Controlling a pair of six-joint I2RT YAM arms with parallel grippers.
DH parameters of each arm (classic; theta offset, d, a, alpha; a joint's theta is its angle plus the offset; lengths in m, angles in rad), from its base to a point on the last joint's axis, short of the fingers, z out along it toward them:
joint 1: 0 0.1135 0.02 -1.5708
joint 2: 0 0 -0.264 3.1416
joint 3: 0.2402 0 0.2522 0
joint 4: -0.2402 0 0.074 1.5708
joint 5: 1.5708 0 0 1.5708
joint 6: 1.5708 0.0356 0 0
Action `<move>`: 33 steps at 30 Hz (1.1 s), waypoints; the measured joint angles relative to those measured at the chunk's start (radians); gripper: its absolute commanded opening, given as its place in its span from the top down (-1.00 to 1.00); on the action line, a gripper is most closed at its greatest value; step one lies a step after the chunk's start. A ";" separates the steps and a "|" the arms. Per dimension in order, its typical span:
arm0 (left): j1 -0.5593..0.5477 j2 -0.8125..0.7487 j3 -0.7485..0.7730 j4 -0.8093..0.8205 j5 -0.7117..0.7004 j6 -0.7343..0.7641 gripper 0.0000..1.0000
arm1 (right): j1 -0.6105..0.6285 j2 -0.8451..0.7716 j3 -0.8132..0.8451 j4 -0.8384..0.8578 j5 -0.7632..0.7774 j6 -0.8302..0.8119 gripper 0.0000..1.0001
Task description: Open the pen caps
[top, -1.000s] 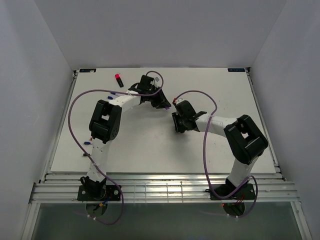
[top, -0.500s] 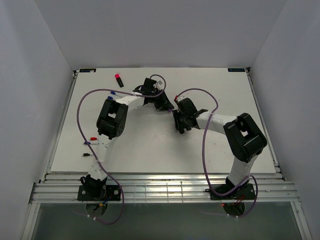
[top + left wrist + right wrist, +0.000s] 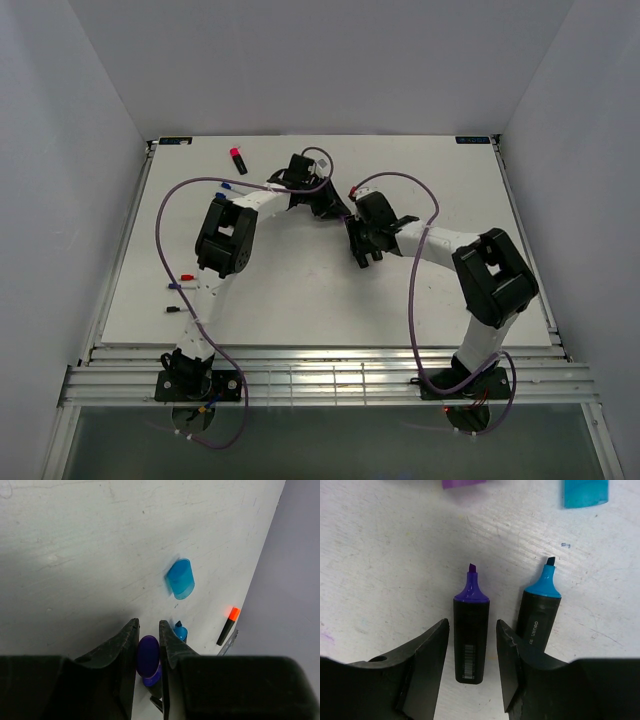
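Observation:
My left gripper (image 3: 148, 625) is shut on a purple pen cap (image 3: 148, 655), held just above the white table. A loose cyan cap (image 3: 180, 578) lies on its side ahead of it. In the right wrist view, my right gripper (image 3: 472, 624) stands open around an uncapped black marker with a purple tip (image 3: 471, 630). The marker lies flat on the table with a gap on each side. Another uncapped marker with a cyan tip (image 3: 538, 610) lies just right of the right finger. The purple cap (image 3: 464, 483) and cyan cap (image 3: 585, 492) show at the top edge.
A black marker with an orange cap (image 3: 228, 625) lies near the table's edge by the wall. A pink-capped marker (image 3: 238, 158) lies at the far left of the table. Thin pens (image 3: 180, 284) lie along the left side, close to the left arm's cable.
My right jaws have spread apart and let go of the purple-tipped marker. The left arm has swung a little to the right, still gripping the purple cap.

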 measured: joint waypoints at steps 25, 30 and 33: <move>-0.002 -0.043 -0.098 0.070 0.061 -0.007 -0.30 | -0.376 -0.476 -0.085 -0.253 0.105 0.220 -0.34; 0.003 -0.133 -0.209 0.057 0.025 0.005 -0.32 | -0.480 -0.490 -0.104 -0.371 0.187 0.346 -0.42; 0.004 -0.187 -0.252 0.039 0.005 0.009 -0.33 | -0.498 -0.488 -0.104 -0.456 0.268 0.427 -0.44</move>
